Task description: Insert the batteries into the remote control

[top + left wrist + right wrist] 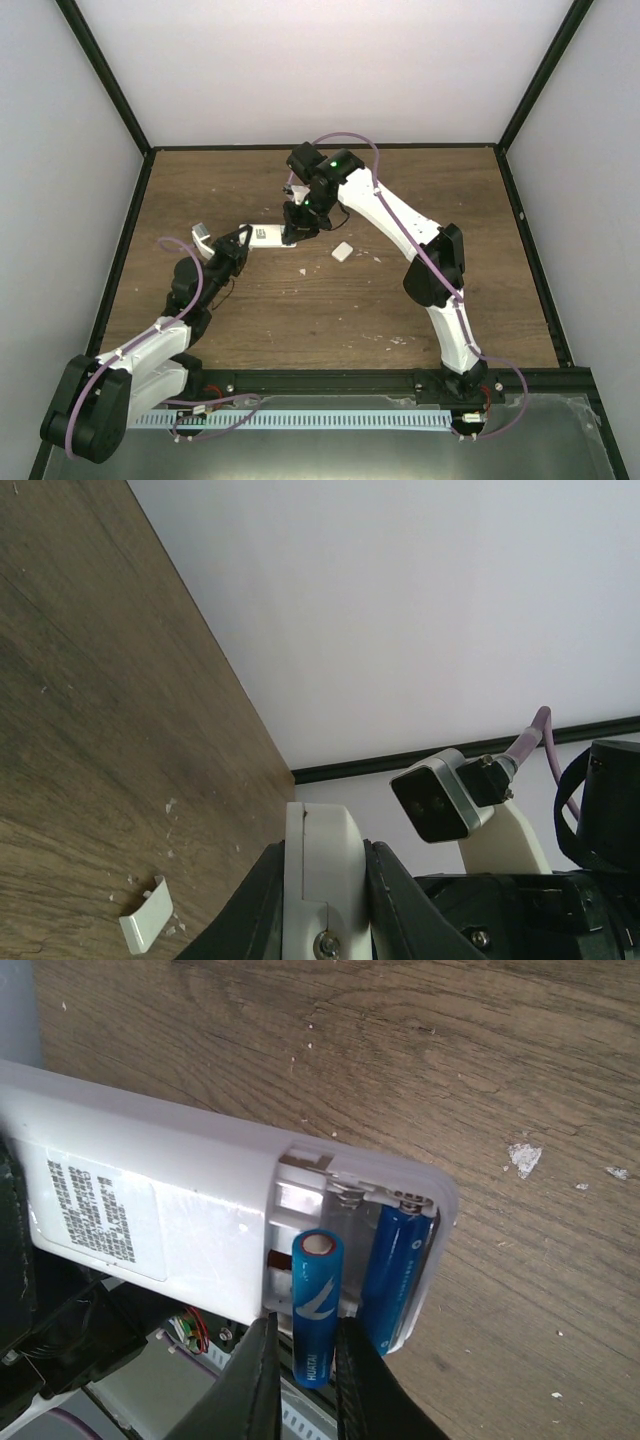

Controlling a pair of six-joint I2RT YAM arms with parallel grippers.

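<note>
My left gripper is shut on the white remote control, held well above the table; in the left wrist view its edge fills the gap between the jaws of that gripper. The right wrist view shows the remote's back with the compartment uncovered. One blue battery lies seated in the far slot. My right gripper is shut on the other battery, which is tilted, its top end over the free slot. My right gripper hangs right over the remote's end.
A small white square cover piece lies on the wooden table right of the remote, also visible as a white piece. Pale crumbs dot the wood. Black frame posts and white walls enclose the table.
</note>
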